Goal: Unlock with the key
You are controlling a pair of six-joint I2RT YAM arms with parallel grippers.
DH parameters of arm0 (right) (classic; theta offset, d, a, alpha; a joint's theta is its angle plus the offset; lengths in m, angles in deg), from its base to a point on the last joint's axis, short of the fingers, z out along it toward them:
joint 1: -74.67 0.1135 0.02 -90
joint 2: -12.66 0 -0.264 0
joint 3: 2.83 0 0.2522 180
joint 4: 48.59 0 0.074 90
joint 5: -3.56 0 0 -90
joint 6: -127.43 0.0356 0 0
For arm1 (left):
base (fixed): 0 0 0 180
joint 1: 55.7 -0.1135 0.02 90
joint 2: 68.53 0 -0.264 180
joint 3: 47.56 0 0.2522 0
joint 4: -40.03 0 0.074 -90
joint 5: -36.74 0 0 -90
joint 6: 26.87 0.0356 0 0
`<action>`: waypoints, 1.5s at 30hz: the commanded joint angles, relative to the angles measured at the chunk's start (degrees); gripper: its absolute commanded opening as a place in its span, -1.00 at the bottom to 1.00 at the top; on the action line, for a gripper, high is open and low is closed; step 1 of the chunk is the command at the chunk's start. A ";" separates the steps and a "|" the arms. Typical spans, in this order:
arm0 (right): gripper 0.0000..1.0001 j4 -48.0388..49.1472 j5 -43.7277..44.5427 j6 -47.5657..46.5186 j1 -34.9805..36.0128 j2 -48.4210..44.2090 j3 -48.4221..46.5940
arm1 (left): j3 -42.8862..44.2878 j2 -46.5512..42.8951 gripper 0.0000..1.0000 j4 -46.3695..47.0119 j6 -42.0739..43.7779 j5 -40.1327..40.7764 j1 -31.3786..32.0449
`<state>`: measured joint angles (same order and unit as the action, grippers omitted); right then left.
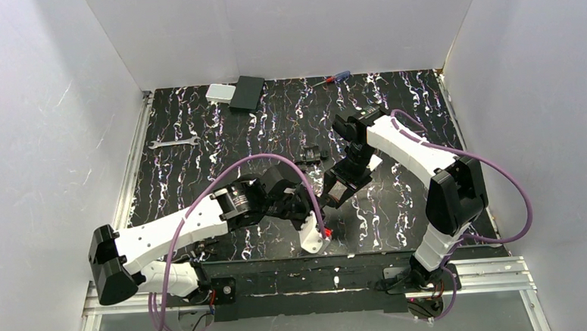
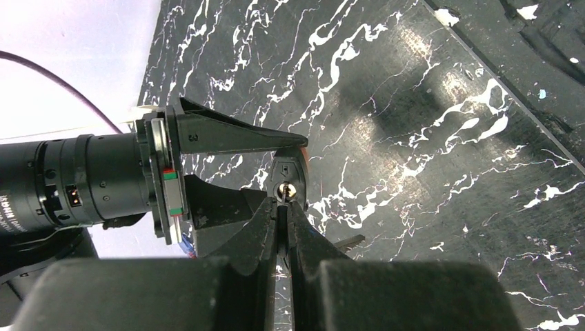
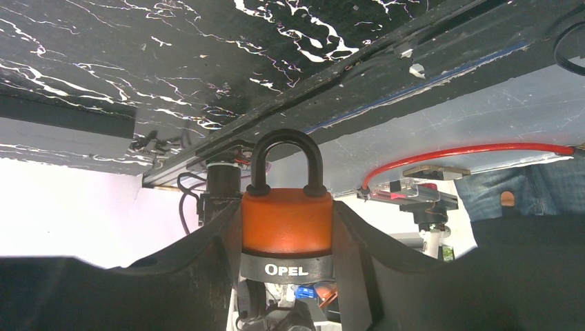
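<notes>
An orange padlock (image 3: 286, 231) with a black shackle and a black band is held off the table, my right gripper (image 3: 286, 215) shut on its two sides. In the left wrist view its dark underside (image 2: 290, 170) faces me, with the brass keyhole (image 2: 287, 189) in the middle. My left gripper (image 2: 283, 205) is shut on the key (image 2: 283, 196). Only a thin sliver of the blade shows, at the keyhole; the head is hidden between the fingers. From above, the left gripper (image 1: 313, 203) and right gripper (image 1: 336, 191) meet tip to tip over the table's near middle.
A silver wrench (image 1: 174, 143) lies at the left. A black box (image 1: 246, 92) and a pale block (image 1: 220, 93) sit at the back, with a screwdriver (image 1: 331, 78) to their right. A small black part (image 1: 310, 155) lies just beyond the grippers. White walls enclose the table.
</notes>
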<state>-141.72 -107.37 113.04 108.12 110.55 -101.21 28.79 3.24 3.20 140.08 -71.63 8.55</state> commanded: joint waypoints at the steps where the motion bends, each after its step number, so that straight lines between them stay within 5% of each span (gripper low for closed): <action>1: -0.97 -2.11 -0.42 -0.11 0.03 -0.33 -2.38 | -0.01 0.61 -1.00 0.18 0.82 0.29 0.35; 45: -0.97 -2.19 -0.10 -0.57 0.06 -1.08 -2.05 | 3.38 4.52 -1.00 -0.16 2.94 5.89 0.35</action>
<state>-141.09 -103.85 112.25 107.59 110.55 -101.21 30.00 7.30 4.29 141.30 -67.59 8.95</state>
